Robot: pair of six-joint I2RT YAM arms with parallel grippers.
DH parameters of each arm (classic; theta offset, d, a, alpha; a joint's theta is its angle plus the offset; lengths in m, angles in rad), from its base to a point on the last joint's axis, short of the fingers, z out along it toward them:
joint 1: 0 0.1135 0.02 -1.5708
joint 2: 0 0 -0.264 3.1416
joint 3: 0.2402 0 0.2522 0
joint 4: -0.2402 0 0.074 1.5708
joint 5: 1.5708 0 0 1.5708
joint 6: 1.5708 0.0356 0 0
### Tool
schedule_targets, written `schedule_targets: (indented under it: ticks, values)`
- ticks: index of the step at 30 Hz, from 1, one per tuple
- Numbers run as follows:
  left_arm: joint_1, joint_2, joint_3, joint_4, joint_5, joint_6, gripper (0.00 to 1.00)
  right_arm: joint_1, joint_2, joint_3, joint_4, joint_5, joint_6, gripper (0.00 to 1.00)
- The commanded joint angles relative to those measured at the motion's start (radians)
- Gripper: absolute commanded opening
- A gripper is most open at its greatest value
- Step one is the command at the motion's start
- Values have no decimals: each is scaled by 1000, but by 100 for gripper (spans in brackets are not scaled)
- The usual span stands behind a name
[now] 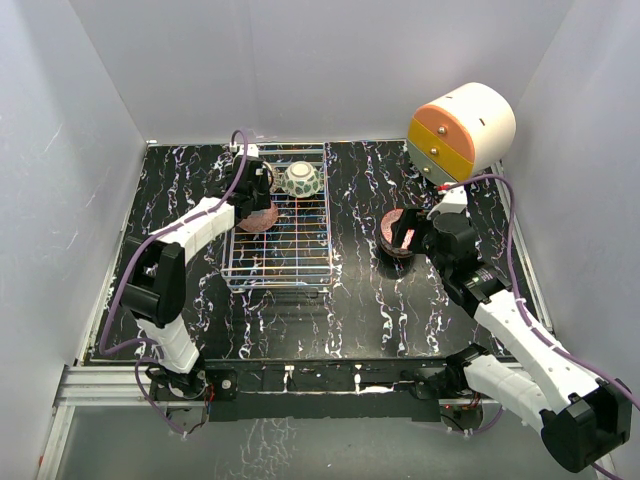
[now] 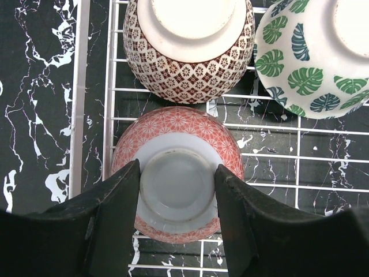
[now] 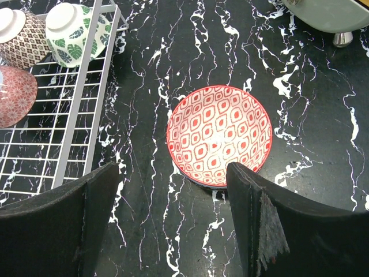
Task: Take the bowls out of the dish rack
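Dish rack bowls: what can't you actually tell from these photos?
- Top view: the left end effector hides most of the brown-patterned bowl.
- Left wrist view: unclear whether the fingers touch its foot ring; the top edge cuts off the brown-patterned bowl, the right edge the leaf bowl.
- Right wrist view: the top edge cuts off the drawer unit.

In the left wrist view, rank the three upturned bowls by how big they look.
Pink star-patterned ceramic bowl and brown lattice-patterned ceramic bowl: look alike, pink nearer the camera.
Green-leaf white ceramic bowl: cut off by the frame, so unsure.
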State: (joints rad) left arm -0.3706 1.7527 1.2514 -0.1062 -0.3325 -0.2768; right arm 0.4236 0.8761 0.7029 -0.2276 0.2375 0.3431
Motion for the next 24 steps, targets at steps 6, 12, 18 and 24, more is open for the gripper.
schedule_targets:
  ticks: [6, 12, 18, 24]
  values:
    - [-8, -15, 55, -83, 50, -30, 29, -2, -16, 5, 38, 10, 12, 77]
    - [-7, -25, 136, -159, 109, -68, 28, -3, -20, 7, 45, -23, 15, 77]
    - [2, -70, 171, -182, 177, -92, 28, -2, -21, 3, 68, -62, 24, 77]
    - [39, -122, 159, -167, 310, -162, 27, -2, 35, 48, 106, -172, 47, 77]
